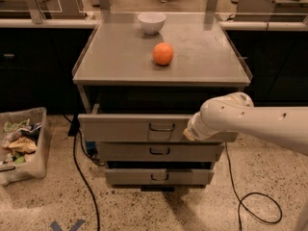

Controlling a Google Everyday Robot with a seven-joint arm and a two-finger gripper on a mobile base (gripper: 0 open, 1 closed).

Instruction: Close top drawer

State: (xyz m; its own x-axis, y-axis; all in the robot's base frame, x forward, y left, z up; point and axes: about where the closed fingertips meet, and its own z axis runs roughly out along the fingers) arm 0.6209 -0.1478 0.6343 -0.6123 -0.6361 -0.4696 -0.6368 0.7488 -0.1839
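Note:
The top drawer (pixel 130 127) of the grey metal cabinet stands pulled out, with its front panel forward of the two drawers below. Its small dark wire handle (pixel 161 127) sits at the panel's centre. My white arm reaches in from the right. Its gripper end (pixel 188 133) lies against the right part of the drawer front, just right of the handle. The fingers are visible at the end of the wrist.
An orange (pixel 163 54) and a white bowl (pixel 151 22) sit on the cabinet top (pixel 115 61). The middle drawer (pixel 159 151) and bottom drawer (pixel 159 177) are further in. A clear bin of rubbish (pixel 19 143) stands on the floor at left. Black cables (pixel 255 211) lie on the floor on both sides.

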